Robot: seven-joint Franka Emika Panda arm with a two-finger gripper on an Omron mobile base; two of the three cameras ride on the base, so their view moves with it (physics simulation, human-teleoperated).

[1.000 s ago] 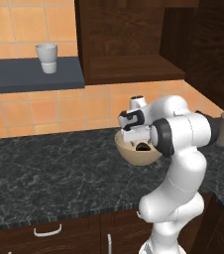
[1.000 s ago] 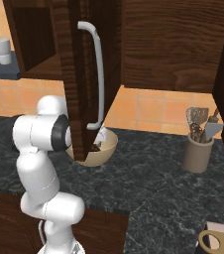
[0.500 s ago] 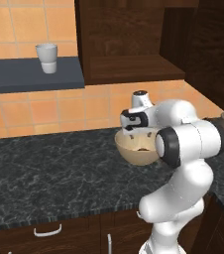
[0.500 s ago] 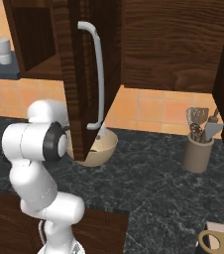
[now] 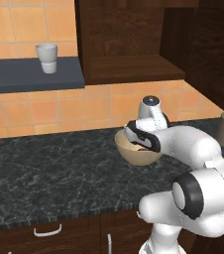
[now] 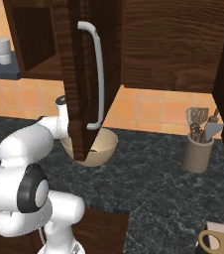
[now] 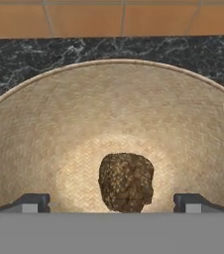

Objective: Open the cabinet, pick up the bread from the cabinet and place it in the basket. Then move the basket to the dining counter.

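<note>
A white cup (image 5: 47,58) stands on a grey shelf (image 5: 32,75); a utensil crock (image 6: 198,153) sits on black granite (image 6: 153,181).

Light is even and soft, with no glare. The basket (image 7: 112,109) glows brighter at its centre around the bread (image 7: 126,181). The cabinet (image 5: 129,39) interior stays dim. Rendered edges look slightly pixelated; nothing is blurred.

Glossy white arm (image 5: 198,149), seemingly black joints
</note>
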